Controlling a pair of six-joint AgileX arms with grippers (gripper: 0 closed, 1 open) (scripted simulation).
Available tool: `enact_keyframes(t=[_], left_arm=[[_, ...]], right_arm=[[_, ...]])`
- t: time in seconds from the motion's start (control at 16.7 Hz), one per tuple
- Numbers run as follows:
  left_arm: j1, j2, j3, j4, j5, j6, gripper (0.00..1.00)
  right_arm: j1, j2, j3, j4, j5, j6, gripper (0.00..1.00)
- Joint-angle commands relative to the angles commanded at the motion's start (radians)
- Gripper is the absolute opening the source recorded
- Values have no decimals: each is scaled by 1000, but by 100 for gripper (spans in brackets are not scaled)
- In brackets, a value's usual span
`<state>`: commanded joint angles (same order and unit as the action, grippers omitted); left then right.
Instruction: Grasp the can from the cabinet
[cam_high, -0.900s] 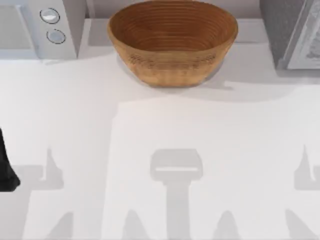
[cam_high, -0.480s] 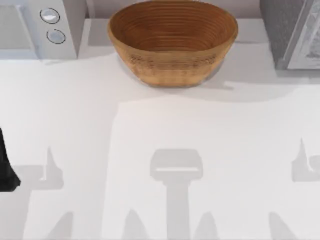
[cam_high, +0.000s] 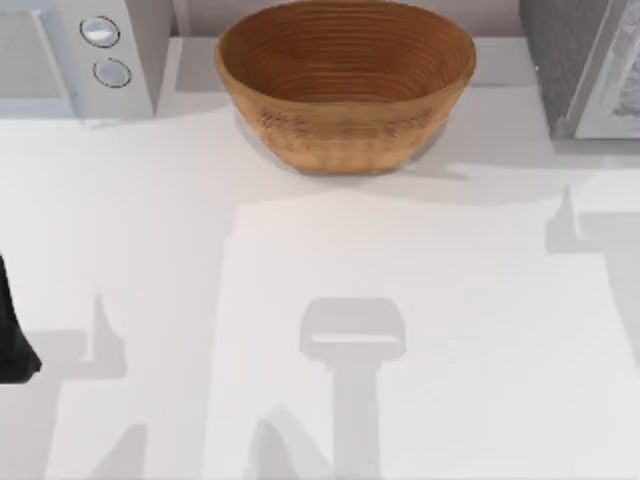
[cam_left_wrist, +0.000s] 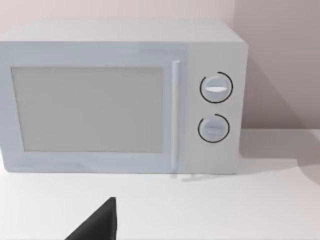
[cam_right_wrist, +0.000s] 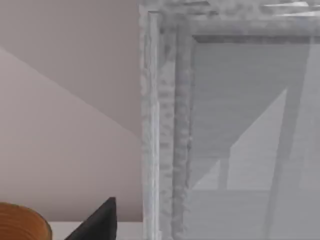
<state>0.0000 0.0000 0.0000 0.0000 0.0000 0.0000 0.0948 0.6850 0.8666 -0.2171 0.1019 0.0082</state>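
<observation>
The can is hidden. The grey cabinet (cam_high: 570, 70) stands at the table's back right corner. The right wrist view is close to the cabinet's speckled front frame (cam_right_wrist: 165, 125), with pale inner panels (cam_right_wrist: 250, 140) behind it. One dark fingertip (cam_right_wrist: 100, 222) of my right gripper juts into that view, just beside the frame. The right arm's shadow (cam_high: 565, 225) lies on the table in front of the cabinet. My left arm (cam_high: 10, 340) is parked at the table's left edge, and its dark fingertip (cam_left_wrist: 100, 225) points at the microwave.
A large woven brown bowl (cam_high: 345, 85) sits at the back centre, its rim (cam_right_wrist: 20, 220) close to the left of the cabinet. A white microwave (cam_high: 85, 50) with two dials (cam_left_wrist: 216, 107) fills the back left corner. The white tabletop (cam_high: 320, 260) is open in front.
The right arm's shadow has moved from the table's right middle toward the cabinet at the back right. The shadows at the front right are gone. The left arm has not moved.
</observation>
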Motion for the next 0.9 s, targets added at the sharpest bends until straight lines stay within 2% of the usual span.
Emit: enact_keyframes(t=[0.48, 0.66, 0.9], left_arm=[[0, 0, 0, 0, 0, 0, 100], [0, 0, 0, 0, 0, 0, 100], [0, 0, 0, 0, 0, 0, 100]], right_arm=[[70, 502, 694, -153, 74, 7, 100], [85, 609, 832, -188, 90, 8, 100], [90, 642, 875, -200, 95, 8, 100]])
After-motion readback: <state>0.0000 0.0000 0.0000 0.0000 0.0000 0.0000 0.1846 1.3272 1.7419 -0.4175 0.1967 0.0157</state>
